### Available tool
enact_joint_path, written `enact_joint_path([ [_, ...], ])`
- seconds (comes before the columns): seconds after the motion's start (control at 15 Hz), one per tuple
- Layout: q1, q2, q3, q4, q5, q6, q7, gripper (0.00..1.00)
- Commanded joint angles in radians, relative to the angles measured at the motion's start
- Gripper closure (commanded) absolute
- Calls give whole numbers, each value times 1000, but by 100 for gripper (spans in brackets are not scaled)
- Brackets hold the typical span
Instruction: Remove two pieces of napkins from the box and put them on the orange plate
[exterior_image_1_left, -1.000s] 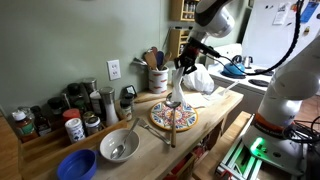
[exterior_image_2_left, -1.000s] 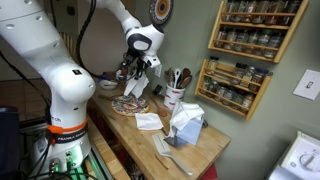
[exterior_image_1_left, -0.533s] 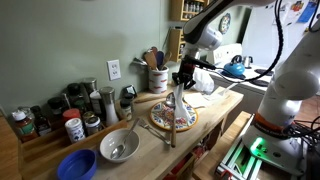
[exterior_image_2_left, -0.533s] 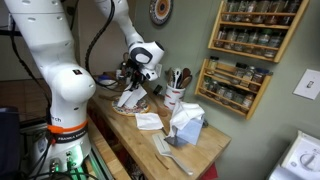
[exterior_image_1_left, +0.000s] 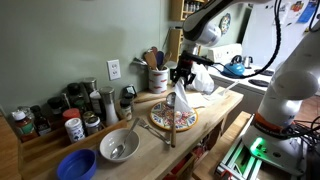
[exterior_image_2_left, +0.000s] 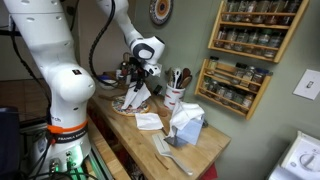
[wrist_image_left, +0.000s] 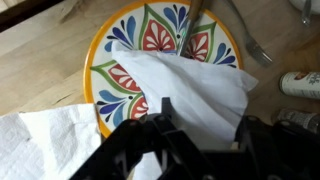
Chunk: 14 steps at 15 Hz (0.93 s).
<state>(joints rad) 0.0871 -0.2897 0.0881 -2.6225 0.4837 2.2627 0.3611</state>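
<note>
The orange plate (exterior_image_1_left: 168, 120) (wrist_image_left: 130, 30), painted with a coloured pattern, lies on the wooden counter. A white napkin (wrist_image_left: 190, 85) rests crumpled on it and stands up in a peak (exterior_image_1_left: 181, 98) under my gripper (exterior_image_1_left: 181, 78) (exterior_image_2_left: 138, 78). In the wrist view my gripper (wrist_image_left: 206, 108) hangs just over this napkin, jaws apart and open, one finger on each side of the peak. A second napkin (wrist_image_left: 45, 140) (exterior_image_2_left: 149, 121) lies flat on the counter beside the plate. The napkin box (exterior_image_2_left: 186, 128) (exterior_image_1_left: 202, 78) stands further along the counter, a tissue sticking out of it.
A fork (wrist_image_left: 255, 50) lies by the plate's edge. In an exterior view a white bowl with a spoon (exterior_image_1_left: 118, 146), a blue bowl (exterior_image_1_left: 76, 164) and spice jars (exterior_image_1_left: 70, 122) stand on one side, and a utensil crock (exterior_image_1_left: 157, 76) stands by the wall.
The gripper came down over the plate with the napkin hanging from it. Its jaws have since parted, and the napkin now sits on the plate.
</note>
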Motion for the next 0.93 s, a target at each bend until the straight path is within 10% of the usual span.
enact_joint_path([
  [0.0,-41,-116,60,-34,-155,-12,200,13],
  [0.13,-48,-142,84,-27,-199,-44,273,0],
  [0.87,-14,-246,148,-3,-301,-73,476,0],
])
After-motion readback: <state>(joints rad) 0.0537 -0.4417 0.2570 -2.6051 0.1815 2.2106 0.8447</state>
